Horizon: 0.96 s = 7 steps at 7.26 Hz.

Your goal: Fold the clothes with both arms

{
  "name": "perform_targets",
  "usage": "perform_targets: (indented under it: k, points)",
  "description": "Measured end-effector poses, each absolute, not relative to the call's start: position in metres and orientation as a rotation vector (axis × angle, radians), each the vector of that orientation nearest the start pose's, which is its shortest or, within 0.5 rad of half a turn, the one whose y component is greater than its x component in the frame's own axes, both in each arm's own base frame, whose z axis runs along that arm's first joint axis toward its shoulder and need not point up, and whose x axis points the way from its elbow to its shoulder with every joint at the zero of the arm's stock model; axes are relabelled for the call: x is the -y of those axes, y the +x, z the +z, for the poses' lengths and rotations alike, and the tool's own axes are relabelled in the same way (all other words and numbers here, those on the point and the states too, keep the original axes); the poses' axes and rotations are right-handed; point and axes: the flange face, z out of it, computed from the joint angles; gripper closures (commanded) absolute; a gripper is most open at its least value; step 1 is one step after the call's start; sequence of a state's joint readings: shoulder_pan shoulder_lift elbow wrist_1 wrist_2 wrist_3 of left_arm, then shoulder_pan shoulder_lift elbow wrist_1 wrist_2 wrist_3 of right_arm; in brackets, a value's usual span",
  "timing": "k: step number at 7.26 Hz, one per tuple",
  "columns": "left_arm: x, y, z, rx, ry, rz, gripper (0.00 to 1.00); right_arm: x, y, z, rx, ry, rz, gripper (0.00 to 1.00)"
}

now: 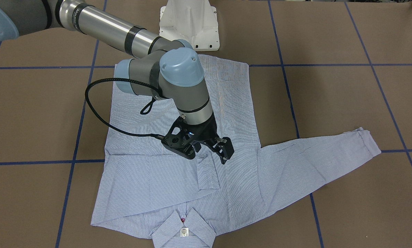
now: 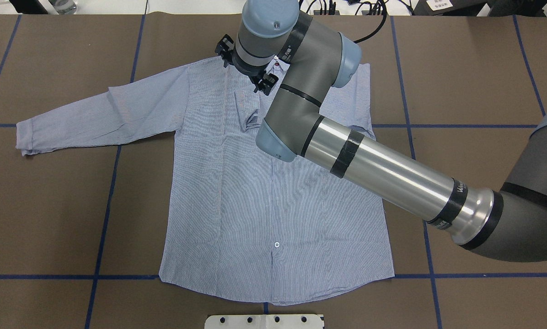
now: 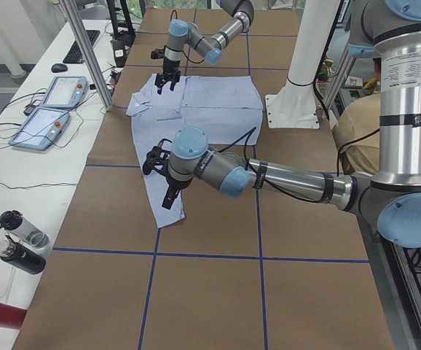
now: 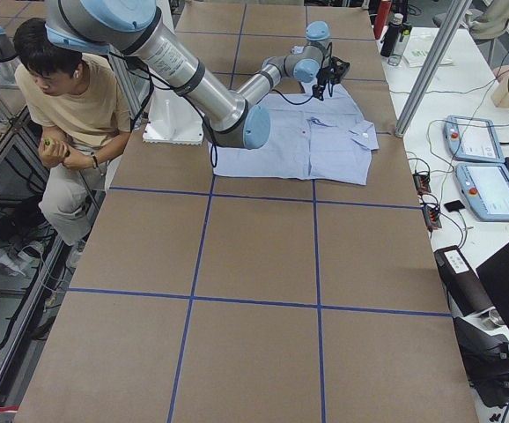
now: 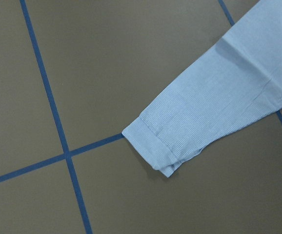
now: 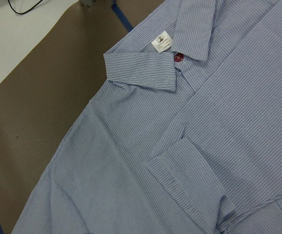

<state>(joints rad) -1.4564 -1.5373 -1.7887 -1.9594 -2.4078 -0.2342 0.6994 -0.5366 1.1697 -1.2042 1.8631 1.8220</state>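
The striped shirt (image 1: 157, 186) lies flat on the brown table, front up, with its collar (image 6: 146, 68), white label (image 6: 161, 42) and a red button (image 6: 178, 57) on the operators' side. One sleeve is folded over the chest, its cuff (image 1: 207, 172) near the placket. The other sleeve (image 2: 95, 114) stretches out sideways, ending in its cuff (image 5: 155, 146). My right gripper (image 1: 209, 151) hovers open and empty just above the chest, by the folded cuff. My left gripper (image 3: 159, 179) hangs over the outstretched cuff, open and empty.
The white pedestal base (image 1: 188, 24) stands at the shirt's hem side. Blue tape lines (image 2: 104, 219) grid the table. A person (image 4: 70, 115) sits beside the robot. Pendants (image 3: 50, 109), bottles (image 3: 21, 240) and a metal pole (image 3: 87, 58) line the side bench.
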Motion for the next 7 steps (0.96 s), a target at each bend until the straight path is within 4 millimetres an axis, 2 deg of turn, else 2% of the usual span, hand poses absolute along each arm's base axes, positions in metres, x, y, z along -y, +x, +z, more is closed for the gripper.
perform_targets:
  k: [1,3,4,5,6,7]
  points:
    - [0.523,0.018,0.519,-0.906,0.349,0.109,0.01,0.604,-0.531,0.148,1.027,-0.061,0.745,0.04]
    - [0.561,0.059,0.549,-0.927,0.242,0.067,0.02,0.591,-0.466,0.207,1.023,-0.097,0.740,0.04]
    - [0.566,0.081,0.570,-0.943,0.213,0.050,0.06,0.581,-0.442,0.231,1.019,-0.089,0.714,0.03]
    - [0.565,0.107,0.597,-0.969,0.190,0.028,0.06,0.574,-0.427,0.251,1.011,-0.077,0.692,0.02]
    - [0.556,0.133,0.624,-1.003,0.170,-0.003,0.05,0.567,-0.417,0.267,1.006,-0.063,0.676,0.02]
    - [0.546,0.149,0.639,-1.035,0.162,-0.033,0.03,0.564,-0.412,0.276,1.006,-0.053,0.663,0.02]
